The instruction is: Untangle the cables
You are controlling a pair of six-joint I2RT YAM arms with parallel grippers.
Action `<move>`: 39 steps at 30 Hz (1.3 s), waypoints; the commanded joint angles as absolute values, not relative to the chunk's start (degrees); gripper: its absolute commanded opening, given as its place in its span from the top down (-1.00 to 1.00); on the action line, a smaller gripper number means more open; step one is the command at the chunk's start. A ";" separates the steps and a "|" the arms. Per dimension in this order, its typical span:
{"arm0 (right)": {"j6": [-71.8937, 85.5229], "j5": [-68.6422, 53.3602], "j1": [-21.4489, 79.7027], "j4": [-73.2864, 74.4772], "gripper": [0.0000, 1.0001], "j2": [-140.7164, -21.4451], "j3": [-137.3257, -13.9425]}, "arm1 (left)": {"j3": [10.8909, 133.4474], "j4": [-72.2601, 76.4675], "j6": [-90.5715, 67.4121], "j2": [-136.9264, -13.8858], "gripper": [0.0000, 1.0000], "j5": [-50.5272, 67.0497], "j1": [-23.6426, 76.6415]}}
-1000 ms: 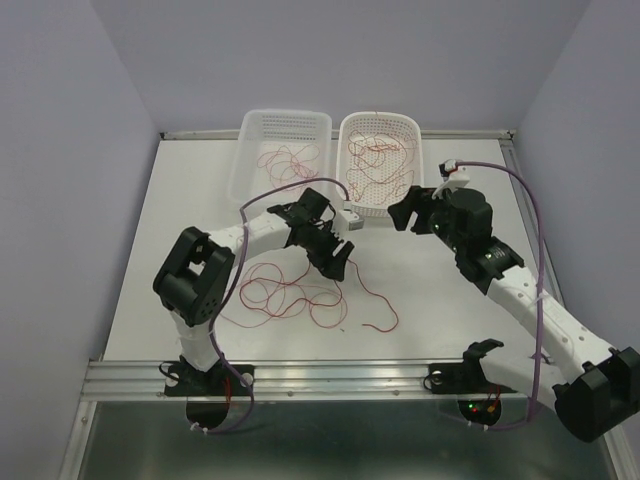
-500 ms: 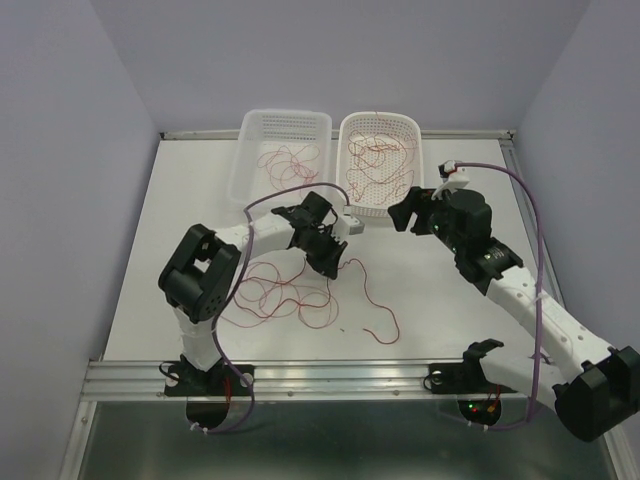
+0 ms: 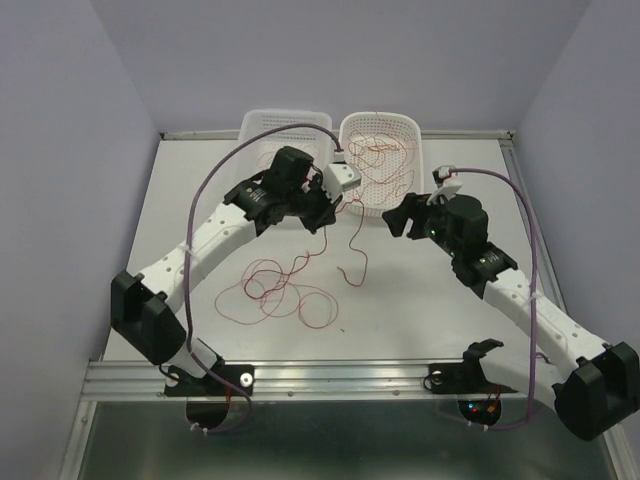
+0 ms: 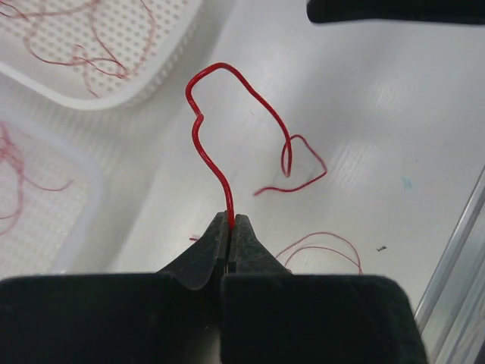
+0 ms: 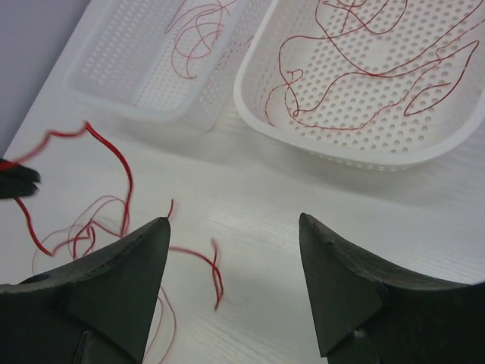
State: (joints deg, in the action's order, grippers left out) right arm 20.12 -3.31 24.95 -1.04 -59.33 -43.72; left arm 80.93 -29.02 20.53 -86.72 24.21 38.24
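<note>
Just off the white perforated plastic basket (image 4: 155,72), your left gripper (image 4: 229,221) clamps one hair-thin red cable (image 4: 198,140); right gripper (image 5: 233,231) gapes wide. Looks featherlight, floppy: grip near ends.

A white table (image 3: 190,180) is seen from above, enclosed on three sides by plain lavender panels: the left wall (image 3: 60,200), the back wall (image 3: 330,50) and the right wall (image 3: 590,120). Soft, even light is cast across the tabletop. An aluminium rail (image 3: 340,375) is fixed along the lower edge, and a dull grey floor (image 3: 330,440) is shown beneath it.
</note>
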 commanded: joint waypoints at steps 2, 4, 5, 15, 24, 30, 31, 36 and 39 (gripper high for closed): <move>18.99 -13.17 25.58 -12.81 -0.48 -54.76 -38.85 | 87.01 -30.50 24.26 -77.79 1.00 13.98 38.50; 18.72 -18.26 25.66 -14.84 -0.48 -54.67 -38.24 | 88.85 -31.89 24.78 -75.33 1.00 13.54 38.50; 18.81 -21.50 25.75 -17.29 -0.48 -55.19 -37.54 | 91.38 -32.60 24.96 -74.28 1.00 12.93 38.50; 17.41 -30.41 33.83 -37.22 -0.62 -67.48 -35.51 | 106.77 -32.43 27.33 -71.54 1.00 2.73 38.50; 7.22 -17.08 46.14 -47.89 -0.75 -85.33 -43.50 | 118.65 -35.86 26.11 -74.27 1.00 6.06 38.58; 5.80 -18.45 47.63 -59.93 -0.63 -95.53 -47.19 | 120.32 -36.04 24.87 -72.69 1.00 8.70 38.58; 5.54 -18.72 47.98 -61.25 -0.63 -96.23 -47.28 | 120.24 -35.69 24.70 -71.99 1.00 8.70 38.58; 5.44 -22.04 49.22 -67.06 -0.63 -99.40 -49.91 | 119.18 -35.60 23.73 -69.62 1.00 10.45 38.58; 5.71 -26.00 49.83 -67.50 -0.63 -100.72 -52.11 | 117.08 -34.90 23.47 -68.38 1.00 11.07 38.58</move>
